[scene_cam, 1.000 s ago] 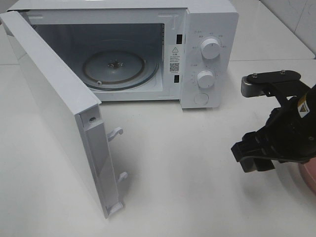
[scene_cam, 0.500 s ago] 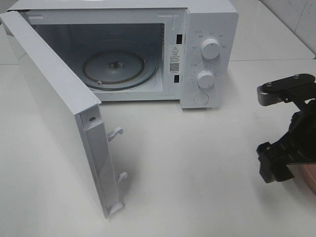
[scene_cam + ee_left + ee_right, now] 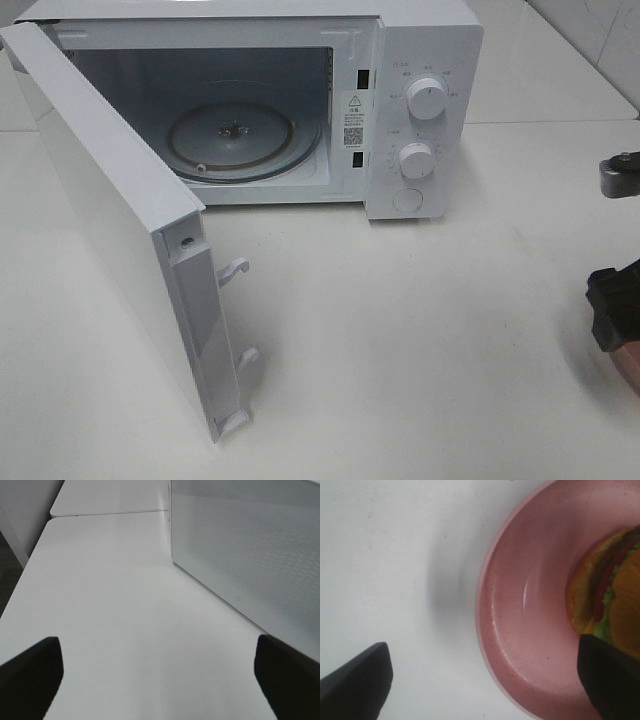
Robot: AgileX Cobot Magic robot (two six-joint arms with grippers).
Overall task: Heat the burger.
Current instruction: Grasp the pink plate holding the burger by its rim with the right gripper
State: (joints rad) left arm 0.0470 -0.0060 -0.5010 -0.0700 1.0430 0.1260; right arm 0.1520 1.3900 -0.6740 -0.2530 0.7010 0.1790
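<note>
Right gripper (image 3: 482,649), jaws spread wide, hangs above a smooth, round pink plate (image 3: 530,630); the layered, glossy-bunned burger (image 3: 612,595) lies beside one black jaw.

open microwave (image 3: 420,60) on white table (image 3: 400,330)

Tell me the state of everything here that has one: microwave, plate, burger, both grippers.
White microwave's door: swung wide open.
Round glass turntable: bare.
Layered golden-bun burger: resting on the round pink plate, not gripped.
Pink plate: flat on the white table.
Left gripper: open, empty.
Right gripper: open, empty, above the plate's rim.
</note>
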